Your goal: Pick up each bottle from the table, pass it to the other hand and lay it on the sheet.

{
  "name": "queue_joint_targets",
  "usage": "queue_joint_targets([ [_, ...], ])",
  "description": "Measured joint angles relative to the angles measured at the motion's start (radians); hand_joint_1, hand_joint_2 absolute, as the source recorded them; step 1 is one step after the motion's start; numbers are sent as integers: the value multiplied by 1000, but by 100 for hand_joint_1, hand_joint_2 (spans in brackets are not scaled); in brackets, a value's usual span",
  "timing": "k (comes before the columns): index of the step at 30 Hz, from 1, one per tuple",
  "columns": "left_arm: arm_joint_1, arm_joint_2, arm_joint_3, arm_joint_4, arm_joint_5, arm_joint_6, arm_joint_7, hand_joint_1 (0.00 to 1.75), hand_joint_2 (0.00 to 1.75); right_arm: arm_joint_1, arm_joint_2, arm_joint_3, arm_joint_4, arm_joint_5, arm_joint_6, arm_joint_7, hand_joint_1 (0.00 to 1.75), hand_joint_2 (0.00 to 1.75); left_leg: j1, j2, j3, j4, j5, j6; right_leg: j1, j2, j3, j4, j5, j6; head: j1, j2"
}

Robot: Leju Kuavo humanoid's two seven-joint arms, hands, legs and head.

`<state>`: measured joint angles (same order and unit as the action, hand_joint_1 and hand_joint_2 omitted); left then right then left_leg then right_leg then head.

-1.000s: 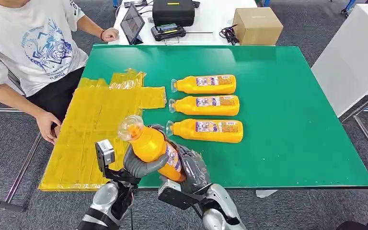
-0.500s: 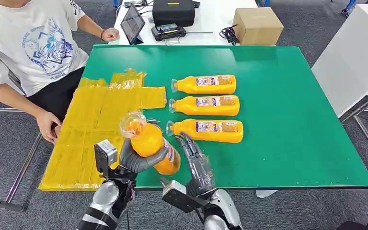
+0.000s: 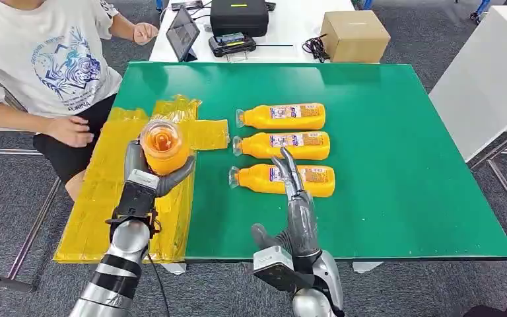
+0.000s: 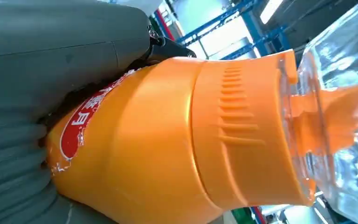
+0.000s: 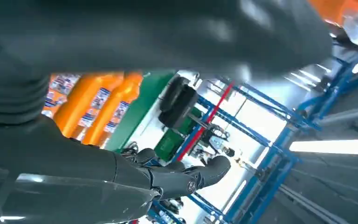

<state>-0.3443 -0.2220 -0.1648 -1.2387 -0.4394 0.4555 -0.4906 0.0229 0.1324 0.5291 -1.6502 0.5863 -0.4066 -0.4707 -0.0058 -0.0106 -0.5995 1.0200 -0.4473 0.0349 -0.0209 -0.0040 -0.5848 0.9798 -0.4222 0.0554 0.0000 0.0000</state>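
Shirt print (image 3: 66, 69) on the person at the table had blue lettering, too small to read. Held bottle (image 4: 168, 140) carried a red label w/ white characters (one looked like 月). Labels on the three lying bottles (image 3: 290, 112) were illegible.

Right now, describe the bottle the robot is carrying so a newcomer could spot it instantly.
Look at the green table, then at the yellow sheet covering its left side. Above that sheet, the left robot hand grips an orange bottle with its clear cap toward the camera. Three matching bottles lie flat in a row on the green; this one alone is off the table.
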Motion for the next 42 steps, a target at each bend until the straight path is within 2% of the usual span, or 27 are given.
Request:
queue_joint_targets([
  [9,-16,11,18,19,-9,3,-1,175,175,0,1,0,-20,-1,1,-2,0,0,0,0,0,0,0,0,0,0,0,0,0,0,0,0],
  [11,-23,14,18,24,-85,60,12,175,175,0,2,0,-22,-18,-1,-26,0,0,0,0,0,0,0,0,0,0,0,0,0,0,0,0],
  [14,-82,39,22,75,-277,162,79,175,175,-2,10,2,-42,-72,-14,-72,0,0,0,0,0,0,0,0,0,0,0,0,0,0,0,0],
  [18,-208,104,44,213,-577,183,238,175,175,-16,16,13,-70,-143,13,-74,0,0,1,0,1,0,2,-2,0,0,0,2,0,0,0,0],
  [23,-335,189,39,446,-922,90,452,175,175,-28,18,24,-76,-190,71,-83,0,0,1,2,1,0,2,-3,0,2,0,3,0,0,1,0],
  [25,-383,231,-6,547,-1073,-16,574,175,175,-32,18,27,-76,-211,106,-86,0,0,1,2,1,0,2,-3,0,3,-1,3,0,0,0,0],
  [27,-410,283,-72,638,-1120,-54,627,175,175,-33,18,30,-75,-220,121,-96,0,0,1,5,1,0,2,-3,0,5,-2,3,0,0,0,0],
  [34,-472,375,-206,810,-1127,-192,654,175,175,-42,19,31,-63,-243,153,-110,0,0,1,3,-1,0,2,-3,0,4,-2,3,0,0,0,0],
  [42,-498,416,-213,874,-1090,-319,632,175,175,-53,29,41,-47,-248,176,-108,0,0,1,2,0,0,2,-3,0,4,-1,3,0,0,0,0],
])
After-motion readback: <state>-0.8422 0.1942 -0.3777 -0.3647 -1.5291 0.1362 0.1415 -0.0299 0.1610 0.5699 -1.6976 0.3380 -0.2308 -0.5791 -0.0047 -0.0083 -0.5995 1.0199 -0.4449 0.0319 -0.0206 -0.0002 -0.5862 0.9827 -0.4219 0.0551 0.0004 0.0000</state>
